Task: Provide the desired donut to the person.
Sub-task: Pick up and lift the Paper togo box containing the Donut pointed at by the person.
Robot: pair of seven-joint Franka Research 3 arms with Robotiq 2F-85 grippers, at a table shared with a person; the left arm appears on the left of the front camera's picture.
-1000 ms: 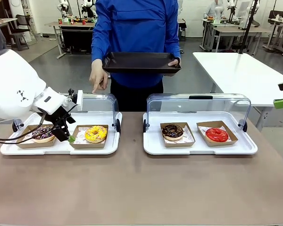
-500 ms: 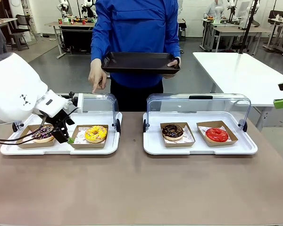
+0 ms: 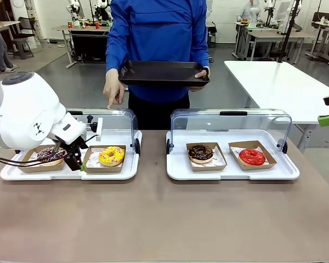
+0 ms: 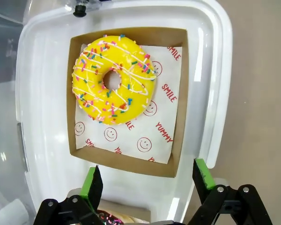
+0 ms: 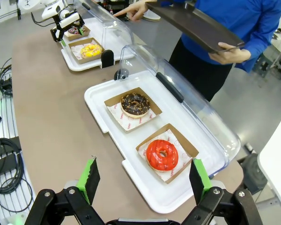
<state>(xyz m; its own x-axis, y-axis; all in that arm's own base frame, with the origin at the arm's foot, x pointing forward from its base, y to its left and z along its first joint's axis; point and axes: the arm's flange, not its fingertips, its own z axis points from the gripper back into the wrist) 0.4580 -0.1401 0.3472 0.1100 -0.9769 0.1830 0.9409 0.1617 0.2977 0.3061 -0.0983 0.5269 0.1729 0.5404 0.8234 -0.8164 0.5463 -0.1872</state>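
Brown table (image 3: 153,219): carries two white display trays with clear lids raised. The person (image 3: 156,38) stands beyond both grippers at the far side. One hand (image 3: 202,72) supports a black tray (image 3: 164,72); the other hand (image 3: 114,89) points a finger down toward the left display tray (image 3: 126,171).

Left gripper (image 4: 147,176): jaws wide apart, holding nothing, poised over the left display tray. The yellow donut (image 4: 113,79) lies straight ahead of its fingertips in a cardboard box, not touched. A purple-sprinkled donut (image 3: 49,155) sits just to the gripper's outer side.

Right gripper (image 5: 143,174): jaws spread, empty, high over the table's edge. The right display tray (image 5: 103,123) lies ahead of it. The red donut (image 5: 162,154) is nearest; the chocolate donut (image 5: 135,104) is farther.
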